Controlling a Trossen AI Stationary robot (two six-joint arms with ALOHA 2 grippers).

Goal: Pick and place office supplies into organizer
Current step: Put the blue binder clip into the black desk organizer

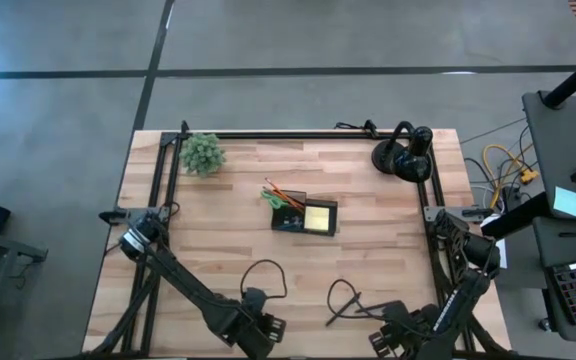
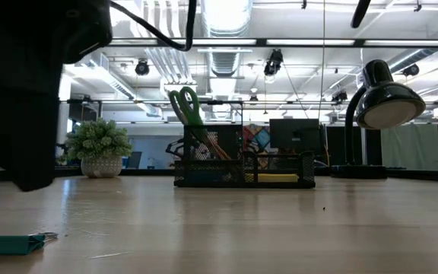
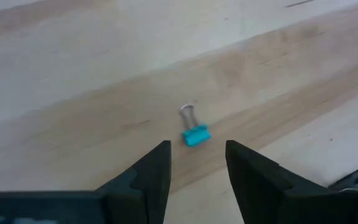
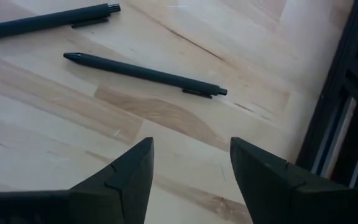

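High view: butcher-block table (image 1: pixel 238 200) with a black frame round its edges, sitting on a grey concrete floor with dark seam lines.
Organizer (image 1: pixel 305 214): roughly mid-table, black, with the yellow pad (image 1: pixel 318 216) lying flat in its right-hand compartment and orange pencils (image 1: pixel 282 193) sticking out at its upper left.
Plant (image 1: pixel 202 153): top-left corner of the table, well apart from the organizer.
Lamp (image 1: pixel 404 153): black, top-right corner.
Left gripper (image 3: pixel 197 165): down at the near edge, left of centre. Fingers are apart with nothing between them, and the blue clip (image 3: pixel 196 133) lies on the wood just ahead of the tips, its wire handle pointing away.
Right gripper (image 4: pixel 191 165): near edge too, right of centre. Fingers about half open, holding nothing, hanging over bare wood.
Pens (image 4: pixel 145 74): two black ones lying flat on the table ahead of the right gripper, apart from each other, close to the black frame rail at the table's side.
Low view: mesh organizer with green scissor handles (image 2: pixel 186 105) standing up out of it, yellow pad low on its right side, and the clip sits on the wood in the near-left corner.
Room: open industrial ceiling with ducts, pipes and strip lights, monitors and desks way behind the table.
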